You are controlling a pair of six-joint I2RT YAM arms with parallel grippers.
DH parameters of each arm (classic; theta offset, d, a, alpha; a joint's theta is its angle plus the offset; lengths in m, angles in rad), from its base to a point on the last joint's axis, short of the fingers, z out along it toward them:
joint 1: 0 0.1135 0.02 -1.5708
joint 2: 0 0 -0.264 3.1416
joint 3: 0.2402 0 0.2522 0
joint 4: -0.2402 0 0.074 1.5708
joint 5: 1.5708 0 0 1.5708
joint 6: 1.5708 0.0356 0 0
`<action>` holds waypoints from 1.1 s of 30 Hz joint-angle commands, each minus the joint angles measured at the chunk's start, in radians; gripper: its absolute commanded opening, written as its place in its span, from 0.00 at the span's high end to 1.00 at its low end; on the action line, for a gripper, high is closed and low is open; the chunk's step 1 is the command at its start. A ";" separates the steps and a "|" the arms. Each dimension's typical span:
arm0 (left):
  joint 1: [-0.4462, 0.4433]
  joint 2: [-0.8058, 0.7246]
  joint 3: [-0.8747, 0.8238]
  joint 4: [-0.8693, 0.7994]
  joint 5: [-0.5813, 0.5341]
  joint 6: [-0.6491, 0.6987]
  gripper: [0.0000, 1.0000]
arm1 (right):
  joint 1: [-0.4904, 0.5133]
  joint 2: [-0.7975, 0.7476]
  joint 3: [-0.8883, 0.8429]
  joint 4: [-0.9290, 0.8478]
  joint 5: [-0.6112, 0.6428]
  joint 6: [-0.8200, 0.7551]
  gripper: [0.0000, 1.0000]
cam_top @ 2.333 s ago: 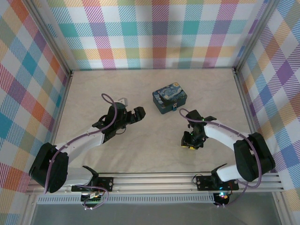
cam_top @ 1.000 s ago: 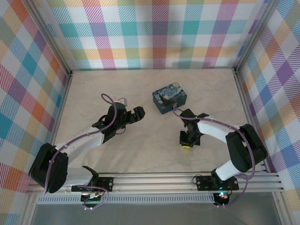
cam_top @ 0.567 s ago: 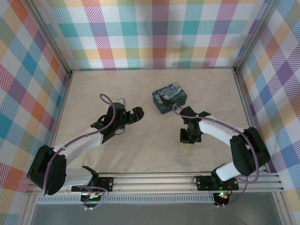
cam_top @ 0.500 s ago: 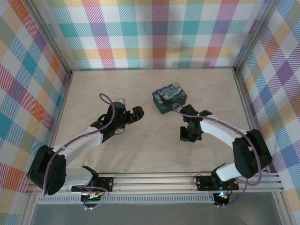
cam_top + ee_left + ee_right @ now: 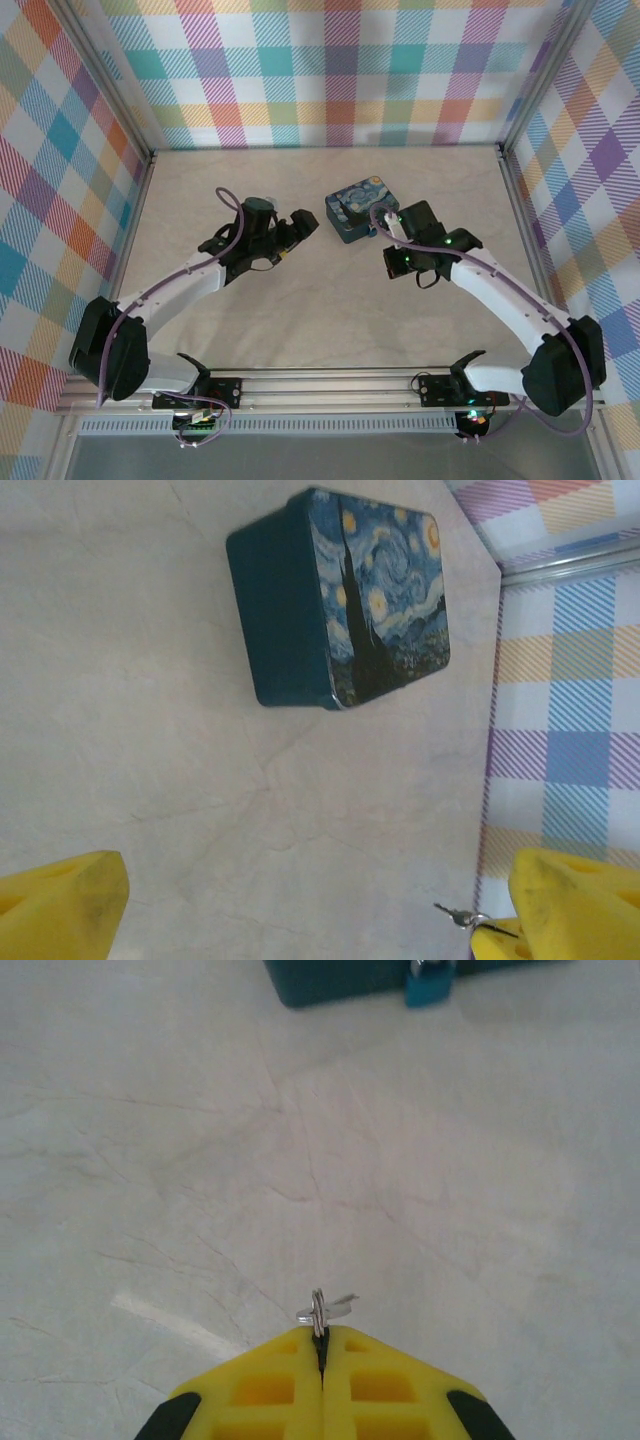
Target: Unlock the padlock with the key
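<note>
Right wrist view: the right gripper (image 5: 320, 1338) pinches the tiny silvery metal key (image 5: 320, 1312) by a sliver, so it could twist against the small blue padlock (image 5: 430, 982). Meanwhile the left gripper (image 5: 315, 905) gapes wide, empty

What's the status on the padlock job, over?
Left gripper open. Right gripper shut on the key. Padlock hangs on the box ahead, key not yet in. Nothing between them.
</note>
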 commanded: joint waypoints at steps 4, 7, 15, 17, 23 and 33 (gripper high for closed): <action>-0.009 0.051 0.060 0.020 0.148 -0.139 0.06 | 0.006 -0.056 0.010 0.158 -0.110 -0.355 1.00; -0.009 0.062 0.061 0.066 0.189 -0.193 0.09 | 0.006 -0.079 -0.003 0.230 -0.136 -0.466 1.00; -0.033 0.089 0.043 0.200 0.257 -0.360 0.19 | 0.009 -0.041 0.028 0.269 -0.231 -0.686 1.00; -0.041 0.100 0.052 0.218 0.274 -0.389 0.21 | 0.013 -0.031 0.029 0.288 -0.237 -0.726 1.00; -0.076 0.129 0.064 0.277 0.298 -0.471 0.27 | 0.037 0.012 0.057 0.314 -0.251 -0.813 1.00; -0.113 0.158 0.079 0.323 0.293 -0.512 0.32 | 0.094 0.063 0.083 0.355 -0.247 -0.869 1.00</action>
